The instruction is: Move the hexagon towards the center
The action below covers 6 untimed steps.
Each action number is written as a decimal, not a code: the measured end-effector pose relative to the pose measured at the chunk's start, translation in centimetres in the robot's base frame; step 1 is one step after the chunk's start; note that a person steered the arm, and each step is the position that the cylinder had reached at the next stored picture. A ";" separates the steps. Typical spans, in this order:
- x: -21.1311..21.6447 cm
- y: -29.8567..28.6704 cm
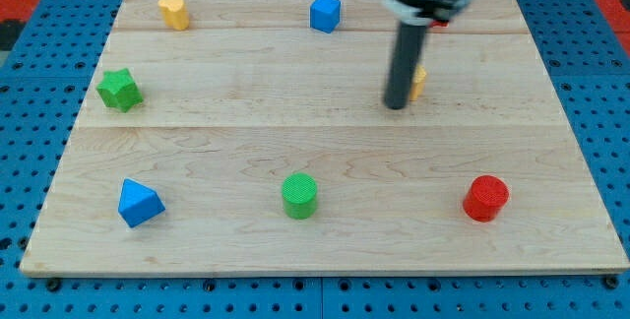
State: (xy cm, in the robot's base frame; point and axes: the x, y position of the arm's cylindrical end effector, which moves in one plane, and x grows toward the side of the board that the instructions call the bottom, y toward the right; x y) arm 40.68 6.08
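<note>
My tip (396, 106) rests on the board right of centre, in the upper half. A yellow block (420, 81) sits just right of and behind the rod, touching or nearly touching it. The rod hides most of it, so I cannot make out its shape. A small bit of a red block (441, 25) peeks out from behind the arm near the view's top; its shape is hidden.
On the wooden board (551, 132): a yellow rounded block (173, 11) top left, a blue cube (325, 13) top centre, a green star (119, 90) at left, a blue triangle (139, 203) bottom left, a green cylinder (300, 195) bottom centre, a red cylinder (485, 198) bottom right.
</note>
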 end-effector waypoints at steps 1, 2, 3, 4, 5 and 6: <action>1.2 -5.0; 2.9 2.1; 0.9 11.4; -2.3 11.1; -4.4 4.5; -6.1 -2.5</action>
State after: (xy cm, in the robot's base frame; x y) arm 34.56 3.62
